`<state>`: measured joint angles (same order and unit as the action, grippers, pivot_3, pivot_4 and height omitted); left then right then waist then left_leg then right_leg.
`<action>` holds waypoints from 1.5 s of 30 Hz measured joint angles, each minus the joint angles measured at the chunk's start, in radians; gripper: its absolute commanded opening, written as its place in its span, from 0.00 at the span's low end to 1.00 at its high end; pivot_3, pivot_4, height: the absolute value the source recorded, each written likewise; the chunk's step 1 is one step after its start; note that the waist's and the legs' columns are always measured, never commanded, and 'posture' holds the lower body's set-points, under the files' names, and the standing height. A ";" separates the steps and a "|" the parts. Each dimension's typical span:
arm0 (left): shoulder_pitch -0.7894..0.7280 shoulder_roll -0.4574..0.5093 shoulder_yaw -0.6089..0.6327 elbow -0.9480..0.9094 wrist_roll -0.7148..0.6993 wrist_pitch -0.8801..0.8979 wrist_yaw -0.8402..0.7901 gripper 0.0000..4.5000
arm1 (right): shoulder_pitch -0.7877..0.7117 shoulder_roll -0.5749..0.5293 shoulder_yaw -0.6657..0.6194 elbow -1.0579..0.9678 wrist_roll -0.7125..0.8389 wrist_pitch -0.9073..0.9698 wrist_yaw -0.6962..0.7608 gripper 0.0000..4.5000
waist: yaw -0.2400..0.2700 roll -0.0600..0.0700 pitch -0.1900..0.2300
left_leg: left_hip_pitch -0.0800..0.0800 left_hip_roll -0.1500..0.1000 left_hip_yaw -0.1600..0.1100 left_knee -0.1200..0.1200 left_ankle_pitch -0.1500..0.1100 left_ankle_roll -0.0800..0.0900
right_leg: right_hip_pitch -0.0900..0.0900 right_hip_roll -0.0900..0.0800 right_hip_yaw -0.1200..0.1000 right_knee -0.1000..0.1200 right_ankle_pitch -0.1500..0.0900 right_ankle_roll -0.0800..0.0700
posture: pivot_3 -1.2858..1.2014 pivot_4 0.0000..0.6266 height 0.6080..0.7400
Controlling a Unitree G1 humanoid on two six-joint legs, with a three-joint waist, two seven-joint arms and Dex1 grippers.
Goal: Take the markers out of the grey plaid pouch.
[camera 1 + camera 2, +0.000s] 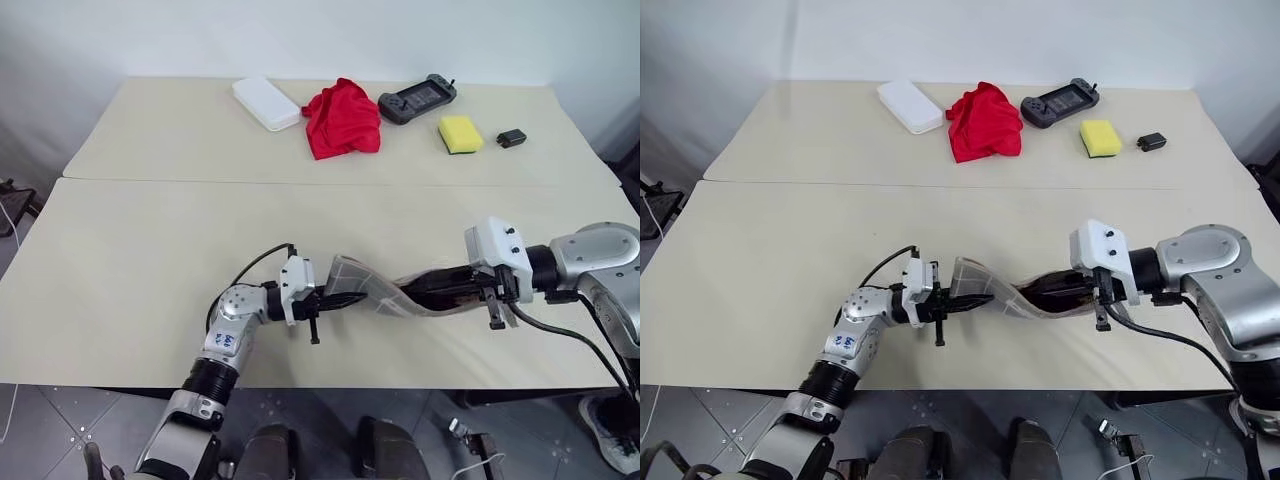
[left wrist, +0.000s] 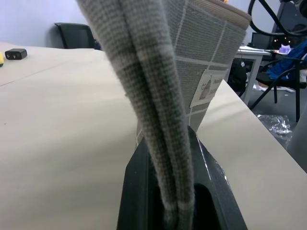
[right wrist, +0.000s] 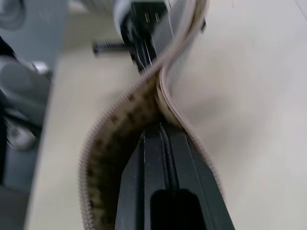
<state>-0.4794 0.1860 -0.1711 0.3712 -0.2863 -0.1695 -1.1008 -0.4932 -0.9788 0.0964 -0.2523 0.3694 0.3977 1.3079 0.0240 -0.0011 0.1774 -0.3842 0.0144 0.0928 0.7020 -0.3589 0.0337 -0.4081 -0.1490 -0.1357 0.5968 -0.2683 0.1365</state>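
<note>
My left gripper [image 1: 322,303] is clamped hard on one end of the grey plaid pouch [image 1: 375,285], fingers fully closed with the fabric folded between them; the left wrist view shows the cloth and its small white label [image 2: 207,86] rising out of the grip.

My right gripper [image 1: 497,300] is at the other end, fingers very nearly together, reaching into the pouch's open mouth; the right wrist view shows the tan lining [image 3: 122,129] and zipper teeth curling over my fingers.

The pouch sags and twists in an S between the two grippers, just above the near table [image 1: 130,290]. I judge this hold is meant to anchor one end while the other pulls the mouth open. A dark gap shows at the right-hand end.

Markers: I cannot make them out; presumably inside the pouch, none on the table.

On the far table, well apart from the work: white flat box [image 1: 265,103], red cloth [image 1: 342,120], game controller [image 1: 417,100], yellow sponge [image 1: 460,134], small black block [image 1: 511,138].

Next, probably: widen the opening, then tip or reach further in.
</note>
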 measured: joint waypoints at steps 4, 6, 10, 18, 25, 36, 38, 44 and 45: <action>-0.002 -0.009 0.001 0.000 0.005 -0.024 0.024 0.00 | -0.008 0.012 0.044 0.004 -0.050 -0.004 -0.020 0.42 | 0.000 0.000 0.000 | 0.000 0.000 0.000 0.000 0.000 0.000 | 0.000 0.000 0.000 0.000 0.000 0.000 | 0.52 0.24 1.00; -0.002 -0.019 0.005 0.000 0.009 -0.048 0.040 0.00 | -0.001 0.012 0.049 -0.015 -0.057 -0.002 -0.030 0.56 | 0.001 0.000 0.000 | 0.000 0.000 0.000 0.001 0.000 0.000 | 0.000 0.000 0.000 0.000 0.000 0.000 | 0.52 0.24 1.00; -0.001 -0.029 0.004 0.000 0.026 -0.094 0.060 0.00 | 0.026 0.013 0.050 -0.070 -0.095 -0.030 -0.075 0.85 | 0.001 0.000 0.000 | 0.000 0.000 0.000 0.001 0.000 0.000 | 0.000 0.000 0.000 0.000 0.000 0.000 | 0.52 0.24 1.00; -0.001 -0.031 0.006 0.004 0.038 -0.110 0.081 0.00 | 0.049 0.023 0.075 -0.087 -0.218 -0.154 -0.138 0.99 | 0.000 0.000 0.000 | 0.000 0.000 0.000 0.001 0.000 0.000 | 0.000 0.000 0.000 0.000 0.000 0.000 | 0.52 0.24 1.00; -0.001 -0.028 0.012 0.004 0.037 -0.102 0.081 0.00 | 0.037 0.123 0.166 -0.089 -0.356 -0.113 -0.235 0.99 | 0.000 0.000 0.000 | 0.000 0.000 0.001 0.001 0.000 0.000 | 0.000 0.000 0.000 0.001 0.000 0.000 | 0.52 0.24 1.00; -0.001 -0.032 0.030 -0.001 0.018 -0.026 0.082 0.00 | -0.003 0.216 0.218 -0.123 -0.486 0.135 -0.385 0.90 | -0.001 0.000 0.000 | 0.000 0.000 0.001 0.003 0.000 0.000 | 0.000 0.000 0.001 0.003 0.000 0.000 | 0.52 0.24 1.00; -0.001 -0.032 0.030 -0.001 0.016 -0.014 0.082 0.00 | -0.024 0.201 0.248 -0.078 -0.538 0.056 -0.413 0.90 | -0.003 0.000 0.000 | 0.000 0.000 0.001 0.003 0.000 0.000 | 0.000 0.000 0.001 0.003 0.000 0.000 | 0.52 0.24 1.00; -0.003 -0.040 0.035 -0.007 0.004 0.007 0.083 0.00 | -0.076 0.201 0.259 0.063 -0.627 -0.153 -0.476 0.78 | -0.003 0.000 0.000 | 0.000 0.000 0.003 0.003 0.000 0.000 | 0.000 0.000 0.000 0.003 0.000 0.000 | 0.52 0.24 1.00; -0.004 -0.041 0.038 -0.006 -0.004 0.018 0.082 0.00 | -0.077 0.202 0.259 0.078 -0.633 -0.180 -0.478 0.78 | -0.003 0.000 0.000 | -0.001 0.000 0.003 0.003 0.000 0.000 | 0.000 0.000 0.000 0.003 0.000 0.000 | 0.52 0.24 1.00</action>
<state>-0.4833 0.1445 -0.1334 0.3647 -0.2899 -0.1515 -1.0184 -0.5706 -0.7766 0.3555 -0.1743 -0.2640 0.2177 0.8295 0.0214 -0.0009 0.1772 -0.3848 0.0143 0.0963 0.7052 -0.3586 0.0338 -0.4081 -0.1487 -0.1357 0.6002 -0.2682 0.1367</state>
